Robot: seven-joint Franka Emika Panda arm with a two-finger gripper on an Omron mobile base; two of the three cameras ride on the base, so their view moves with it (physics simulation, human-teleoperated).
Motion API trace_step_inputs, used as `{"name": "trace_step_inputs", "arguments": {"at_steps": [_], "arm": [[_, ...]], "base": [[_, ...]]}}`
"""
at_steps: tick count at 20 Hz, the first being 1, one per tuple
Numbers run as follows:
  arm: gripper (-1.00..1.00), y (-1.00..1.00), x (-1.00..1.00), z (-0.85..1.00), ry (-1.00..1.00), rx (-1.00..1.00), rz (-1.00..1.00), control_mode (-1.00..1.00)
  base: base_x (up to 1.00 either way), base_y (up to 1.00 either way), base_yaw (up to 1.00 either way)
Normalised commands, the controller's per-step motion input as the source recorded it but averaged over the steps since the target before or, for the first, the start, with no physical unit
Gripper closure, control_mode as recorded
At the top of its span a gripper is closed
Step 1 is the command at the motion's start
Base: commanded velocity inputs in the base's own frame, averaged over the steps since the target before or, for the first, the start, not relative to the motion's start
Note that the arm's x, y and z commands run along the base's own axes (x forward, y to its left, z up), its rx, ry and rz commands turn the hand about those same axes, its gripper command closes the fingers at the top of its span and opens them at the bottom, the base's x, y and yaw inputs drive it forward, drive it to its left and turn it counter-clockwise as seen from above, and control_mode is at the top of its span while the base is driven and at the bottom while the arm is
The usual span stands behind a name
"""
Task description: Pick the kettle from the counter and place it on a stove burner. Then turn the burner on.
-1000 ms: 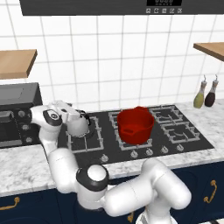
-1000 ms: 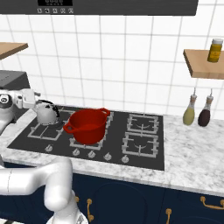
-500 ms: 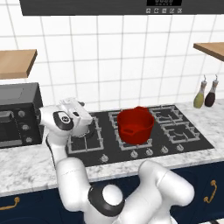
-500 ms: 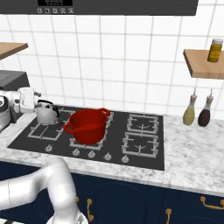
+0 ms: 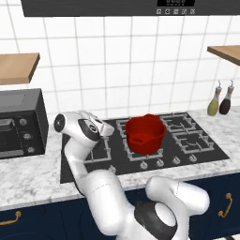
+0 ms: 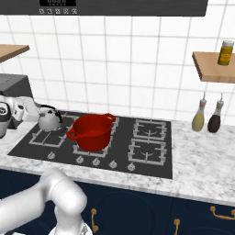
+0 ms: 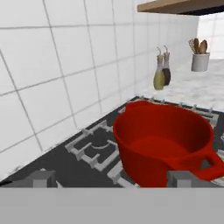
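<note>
The silver kettle (image 6: 49, 118) with its thin black handle stands upright on the grey grate of the left stove burner (image 6: 43, 137), on the black cooktop. My gripper (image 6: 31, 112) is just left of the kettle and apart from it. In the left base view my hand (image 5: 93, 130) covers that spot and hides the kettle. In the hand view the gripper (image 7: 111, 180) is open, its two grey fingertips (image 7: 43, 177) far apart with nothing between them, and it looks across the grates at the red pot (image 7: 164, 140).
The red pot (image 6: 92, 133) sits on the middle grates right of the kettle. A row of knobs (image 6: 95, 161) lines the cooktop's front edge. A microwave (image 5: 18, 123) stands left on the marble counter (image 5: 28, 180). Two bottles (image 6: 206, 117) stand on the counter right of the cooktop.
My hand has moved to the right, in front of the kettle, and turned towards the red pot. The kettle stays on the left grate.
</note>
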Motion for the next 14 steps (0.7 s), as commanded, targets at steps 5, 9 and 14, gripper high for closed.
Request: {"name": "trace_step_inputs", "arguments": {"at_steps": [5,9,14], "arm": [[-1.0,0.02,-0.4,0.01,0.32,0.0,0.34,-1.0],[-1.0,0.02,-0.48,0.0,0.34,0.0,0.26,-1.0],[-1.0,0.0,-0.5,0.0,0.38,0.01,0.15,-1.0]], "base": [[0.0,0.0,0.0],[0.0,0.0,0.0],[0.0,0.0,0.0]]}}
